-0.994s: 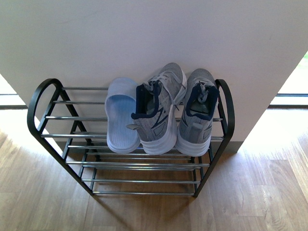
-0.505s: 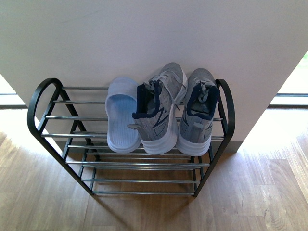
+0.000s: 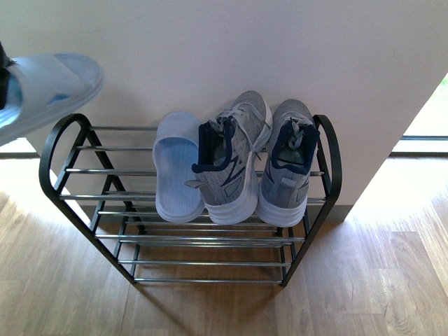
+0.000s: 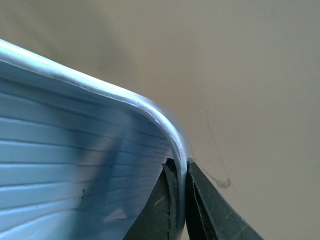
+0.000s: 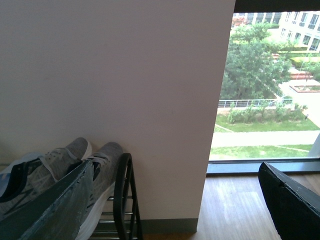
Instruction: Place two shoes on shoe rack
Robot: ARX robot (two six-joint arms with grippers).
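left gripper: jaws clamped on slipper edge | right gripper: jaws apart

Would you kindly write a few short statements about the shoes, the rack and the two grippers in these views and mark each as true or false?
1. Two grey sneakers sit on the top tier of the shoe rack. True.
2. The slipper on the rack lies to the right of the sneakers. False: in the front view it lies to their left.
3. The left gripper is clamped on the rim of a second light blue slipper. True.
4. The right gripper holds a sneaker. False: its jaws stand wide apart with nothing between them.
5. The lower tiers of the rack hold shoes. False: only bare rods show there.
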